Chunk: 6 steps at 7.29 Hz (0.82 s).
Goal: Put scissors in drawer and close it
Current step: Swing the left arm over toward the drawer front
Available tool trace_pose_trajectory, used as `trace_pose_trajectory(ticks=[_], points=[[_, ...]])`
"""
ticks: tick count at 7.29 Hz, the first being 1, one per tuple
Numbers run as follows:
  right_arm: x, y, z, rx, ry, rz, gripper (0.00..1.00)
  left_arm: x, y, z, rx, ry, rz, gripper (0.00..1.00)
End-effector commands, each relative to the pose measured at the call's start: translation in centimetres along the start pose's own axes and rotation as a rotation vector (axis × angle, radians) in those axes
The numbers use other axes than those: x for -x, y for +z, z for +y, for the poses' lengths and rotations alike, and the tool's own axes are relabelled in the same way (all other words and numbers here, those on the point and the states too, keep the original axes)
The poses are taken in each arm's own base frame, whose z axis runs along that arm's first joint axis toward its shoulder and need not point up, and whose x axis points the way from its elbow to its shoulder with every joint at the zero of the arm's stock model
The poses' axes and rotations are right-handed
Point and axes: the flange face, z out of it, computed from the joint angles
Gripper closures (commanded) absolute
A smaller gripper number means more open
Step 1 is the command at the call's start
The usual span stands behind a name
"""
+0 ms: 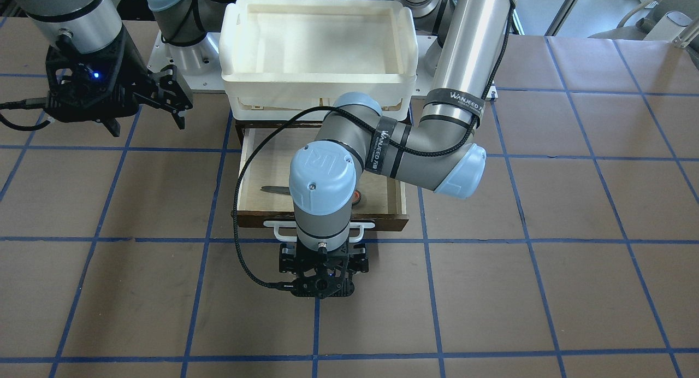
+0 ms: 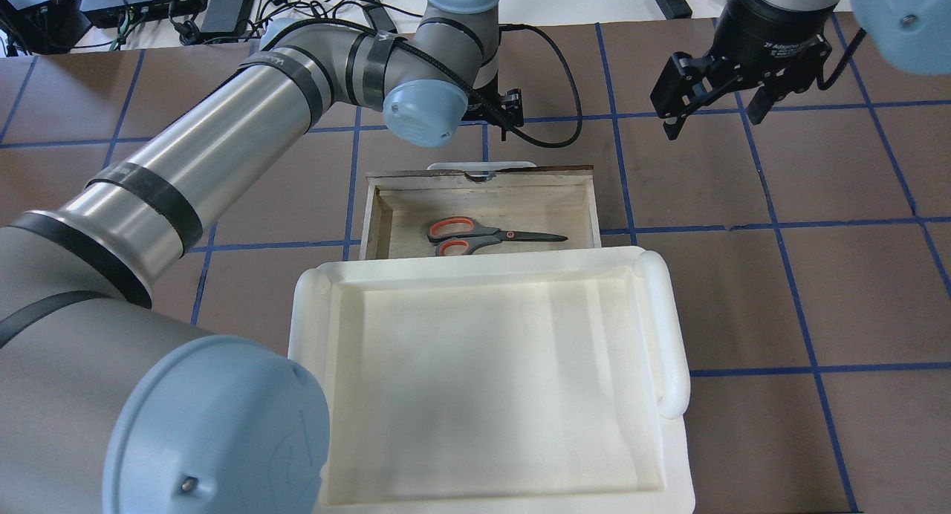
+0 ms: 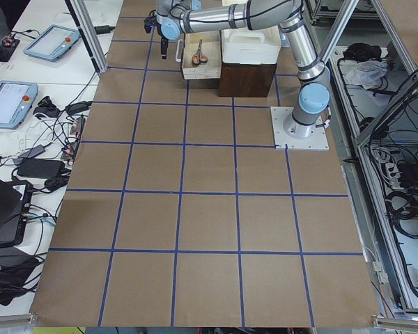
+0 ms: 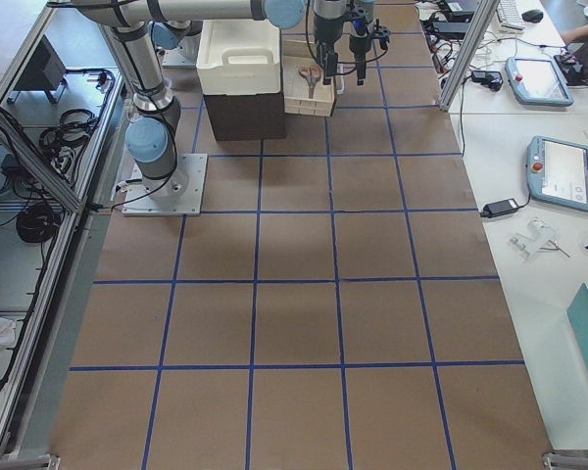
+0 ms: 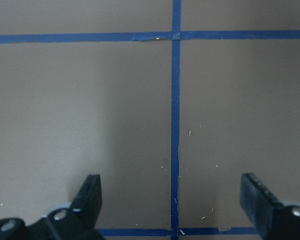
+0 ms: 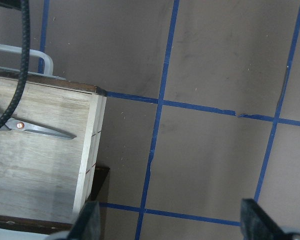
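left gripper, fingers spread wide, hangs just before the drawer's white handle; scissors lie flat inside. best push squarely at the handle's middle so it slides straight. right gripper hovers well apart, also spread.

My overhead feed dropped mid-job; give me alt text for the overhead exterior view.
The scissors lie flat in the open drawer, blades pointing view-right. The left gripper hangs just beyond the drawer's white handle, the open right gripper off to the right.
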Motion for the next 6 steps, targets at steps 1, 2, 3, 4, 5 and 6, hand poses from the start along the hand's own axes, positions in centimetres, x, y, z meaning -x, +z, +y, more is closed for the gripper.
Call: trace_pose_trajectory(ticks=[1,2,3,4,5,6], points=[[0.0,0.0,0.0,0.000,0.000,0.000,0.00,-1.1,2.5,0.3,0.032,-0.017,-0.010,0.00],[0.0,0.0,0.0,0.000,0.002,0.000,0.00,-1.8,3.8,1.0,0.076,-0.021,-0.024,0.00],[0.0,0.0,0.0,-0.002,0.002,0.000,0.00,-2.4,4.6,1.6,0.117,-0.029,-0.016,0.00],[0.0,0.0,0.0,-0.002,0.002,0.000,0.00,-2.5,5.4,1.7,0.131,-0.032,-0.022,0.00],[0.0,0.0,0.0,-0.002,0.002,0.000,0.00,-2.5,5.5,1.7,0.138,-0.033,-0.022,0.00],[0.0,0.0,0.0,-0.002,0.002,0.000,0.00,-2.5,4.8,1.9,0.149,-0.034,-0.018,0.00]])
